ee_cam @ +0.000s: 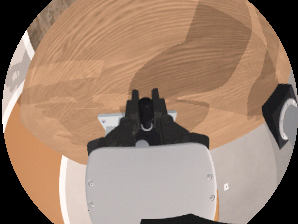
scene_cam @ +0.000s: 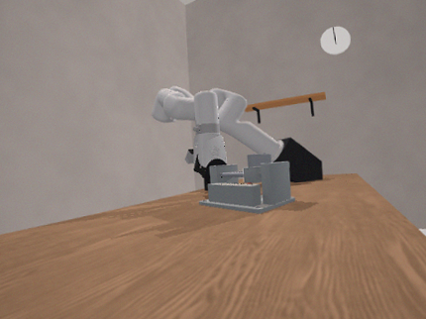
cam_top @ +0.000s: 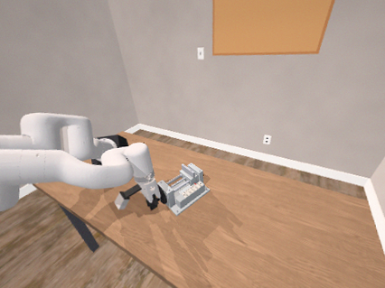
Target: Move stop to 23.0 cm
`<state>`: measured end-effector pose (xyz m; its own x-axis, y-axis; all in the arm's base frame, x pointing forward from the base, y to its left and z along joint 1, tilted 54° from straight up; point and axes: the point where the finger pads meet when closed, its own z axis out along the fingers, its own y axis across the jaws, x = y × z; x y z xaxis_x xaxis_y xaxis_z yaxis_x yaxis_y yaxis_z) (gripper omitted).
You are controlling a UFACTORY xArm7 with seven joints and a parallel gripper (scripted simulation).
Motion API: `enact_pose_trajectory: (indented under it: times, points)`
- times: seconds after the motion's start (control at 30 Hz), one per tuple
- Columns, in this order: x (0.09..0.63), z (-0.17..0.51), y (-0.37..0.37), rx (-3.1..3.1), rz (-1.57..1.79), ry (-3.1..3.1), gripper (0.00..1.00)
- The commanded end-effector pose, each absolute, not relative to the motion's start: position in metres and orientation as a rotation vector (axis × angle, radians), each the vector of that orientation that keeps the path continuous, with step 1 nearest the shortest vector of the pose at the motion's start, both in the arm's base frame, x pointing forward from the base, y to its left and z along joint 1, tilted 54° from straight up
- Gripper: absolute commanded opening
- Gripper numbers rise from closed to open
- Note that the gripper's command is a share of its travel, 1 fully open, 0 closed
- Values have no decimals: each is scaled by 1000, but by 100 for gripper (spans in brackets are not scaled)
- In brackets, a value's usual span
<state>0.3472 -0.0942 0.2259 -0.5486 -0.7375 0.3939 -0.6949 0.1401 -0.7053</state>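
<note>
The grey stop device (cam_top: 178, 209) (scene_cam: 276, 184) (ee_cam: 106, 121) stands on the table. Its stop (cam_top: 190, 174) (scene_cam: 253, 175) sits on the rods near the end block farther from the wheel. A small red mark shows by the scale (cam_top: 192, 191); the numbers are too small to read. The black handwheel (cam_top: 163, 195) (scene_cam: 216, 163) is at the device's near end in the top view. My gripper (cam_top: 153, 207) (scene_cam: 207, 185) (ee_cam: 145, 97) is low beside the wheel, its fingers nearly together on a black part of the handwheel (ee_cam: 146, 111). The rest of the wheel is mostly hidden in the wrist view.
The wooden table (cam_top: 275, 231) (scene_cam: 186, 284) carries the device. The black arm base (scene_cam: 302, 161) stands behind it in the exterior view. The wrist camera housing (cam_top: 121, 200) sticks out from the wrist, away from the device. The table's edge runs past below the arm in the top view.
</note>
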Motion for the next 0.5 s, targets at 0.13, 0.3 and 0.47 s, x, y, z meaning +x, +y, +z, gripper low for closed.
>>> enact_pose_trajectory:
  times: [0.13, 0.3, 0.47]
  points:
    - [340, 222, -90, -1470, -1401, 2334, 6]
    - [337, 221, -88, -1470, -1401, 2334, 6]
    - [335, 221, -87, -1470, -1401, 2334, 6]
